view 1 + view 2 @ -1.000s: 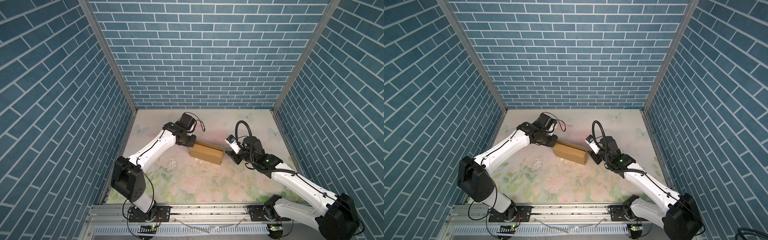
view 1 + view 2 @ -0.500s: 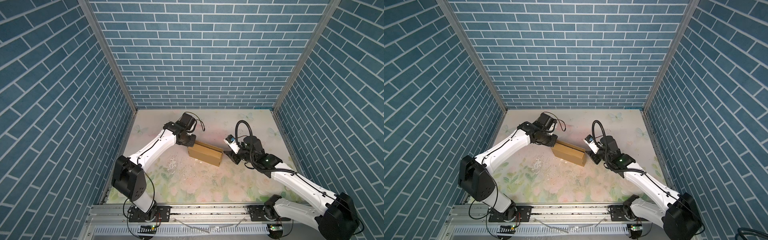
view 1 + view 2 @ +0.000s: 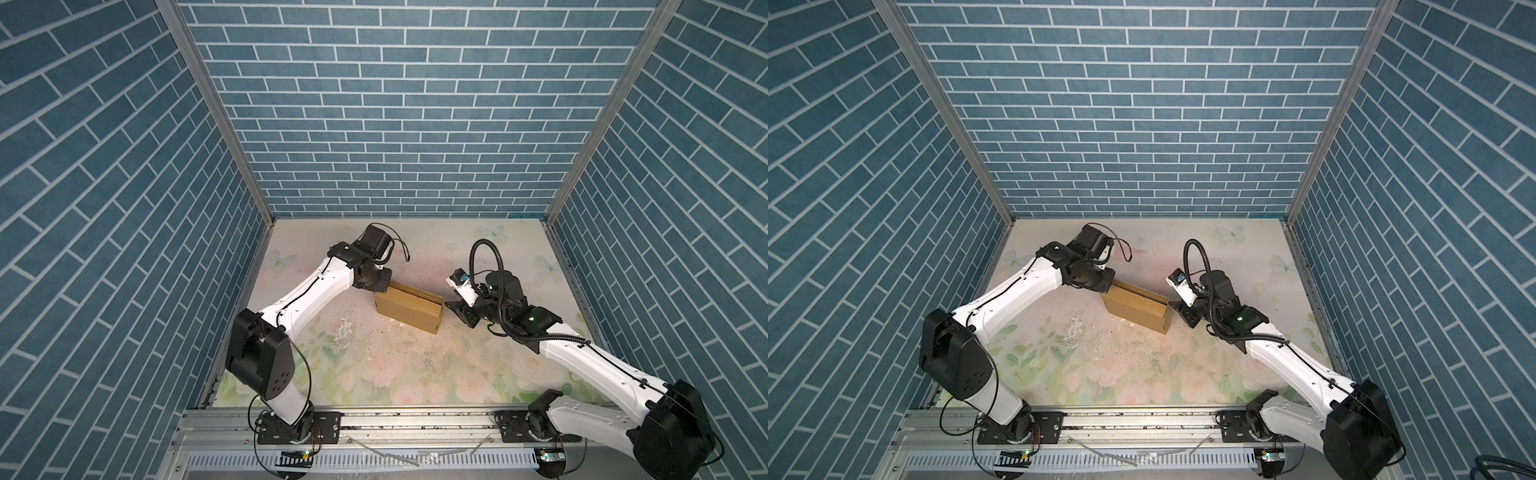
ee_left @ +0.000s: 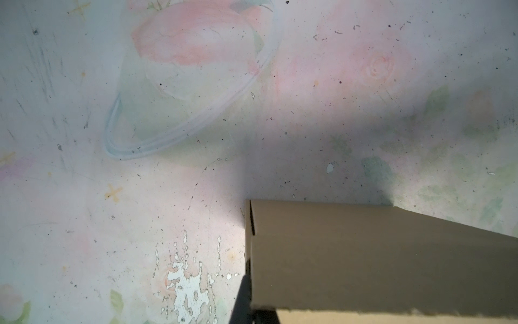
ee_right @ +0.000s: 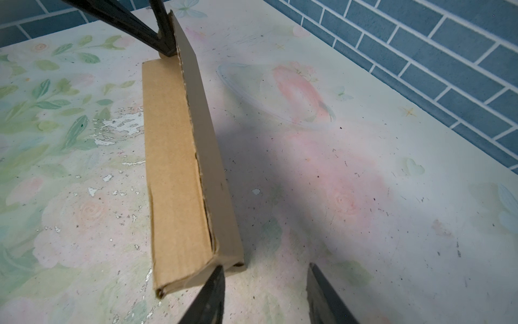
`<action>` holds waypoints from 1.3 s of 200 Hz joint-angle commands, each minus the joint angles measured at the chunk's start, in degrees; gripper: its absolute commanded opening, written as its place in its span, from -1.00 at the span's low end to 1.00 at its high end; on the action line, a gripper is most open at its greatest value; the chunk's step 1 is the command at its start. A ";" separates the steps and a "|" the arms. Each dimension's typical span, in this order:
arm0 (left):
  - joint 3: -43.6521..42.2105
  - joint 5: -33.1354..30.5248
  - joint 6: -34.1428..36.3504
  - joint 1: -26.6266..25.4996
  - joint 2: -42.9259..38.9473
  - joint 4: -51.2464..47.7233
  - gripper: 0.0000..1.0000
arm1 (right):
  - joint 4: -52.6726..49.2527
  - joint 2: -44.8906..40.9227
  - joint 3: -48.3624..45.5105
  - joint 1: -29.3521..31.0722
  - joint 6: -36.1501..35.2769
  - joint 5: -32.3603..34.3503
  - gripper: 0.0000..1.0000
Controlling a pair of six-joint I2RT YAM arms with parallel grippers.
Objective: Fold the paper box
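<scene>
- Brown paper box (image 3: 409,307) of plain cardboard lies on the floral worktop (image 3: 395,374), towards the back and near the middle, between my two arms. Both top views show it (image 3: 1136,309).
- It is folded into a long, narrow, shallow shape set on a diagonal. Its left end is farther back and its right end nearer to me.
- From the right wrist camera I see one flat face of the box (image 5: 173,168), with a long panel standing up along one side of it.
- My left claw (image 3: 380,286) is closed. Its black fingers come to a point against the box's left end, as the right wrist camera shows (image 5: 165,47).
- I cannot tell whether a layer of cardboard is pinched between those tips.
- The left wrist camera shows the box (image 4: 378,258) close beneath it, casting a shadow on the worktop.
- My right claw (image 3: 451,305) sits low at the box's right end with its jaws apart.
- From the right wrist camera, one finger of this claw (image 5: 266,297) is at the near corner of the box. The other stands clear over bare worktop, with nothing held between them.
- A worn patch (image 3: 345,328) where the print has flaked to white lies just in front of the box's left end.
- Blue brick-pattern walls (image 3: 395,104) enclose the worktop on three sides.
</scene>
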 commanded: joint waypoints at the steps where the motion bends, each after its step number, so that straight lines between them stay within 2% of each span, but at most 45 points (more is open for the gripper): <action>1: 1.19 1.47 0.42 -0.85 1.11 -0.80 -1.00 | 1.97 0.65 2.51 0.16 1.49 -2.84 -0.03; 175: 2.11 1.82 0.71 -1.21 1.48 -1.46 -1.00 | 2.47 2.30 3.59 0.20 2.41 -5.65 -0.03; 260: 2.46 1.91 0.58 -1.50 1.74 -1.46 -1.00 | 1.86 2.94 4.47 0.25 2.26 -7.70 0.05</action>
